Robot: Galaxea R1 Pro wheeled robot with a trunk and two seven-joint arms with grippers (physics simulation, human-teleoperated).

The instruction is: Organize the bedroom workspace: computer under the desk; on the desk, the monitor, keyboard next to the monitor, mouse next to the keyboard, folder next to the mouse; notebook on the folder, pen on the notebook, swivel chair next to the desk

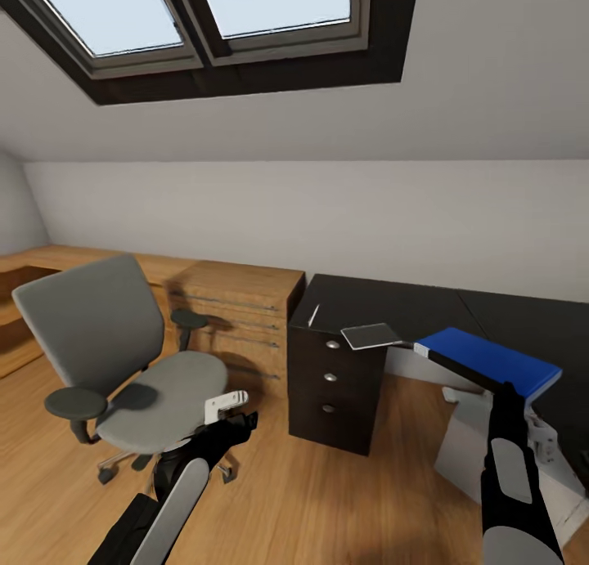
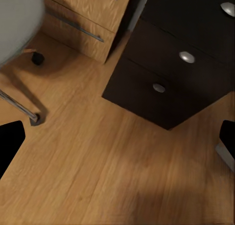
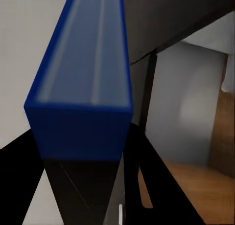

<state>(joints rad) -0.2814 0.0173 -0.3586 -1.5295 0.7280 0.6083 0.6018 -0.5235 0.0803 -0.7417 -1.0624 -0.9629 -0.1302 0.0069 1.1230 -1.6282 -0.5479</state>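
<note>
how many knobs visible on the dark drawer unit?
3, stacked on the pedestal's front in the head view: top, middle, bottom. Left wrist view also shows three.

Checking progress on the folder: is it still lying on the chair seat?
No, the folder is held by the right gripper over the desk edge.

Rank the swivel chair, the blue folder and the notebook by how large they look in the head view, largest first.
1. swivel chair, by far the largest in the picture.
2. folder, held in the right gripper.
3. notebook, lying on the desk, smallest.
Distances from the camera differ, so this ranks apparent size only.
</note>
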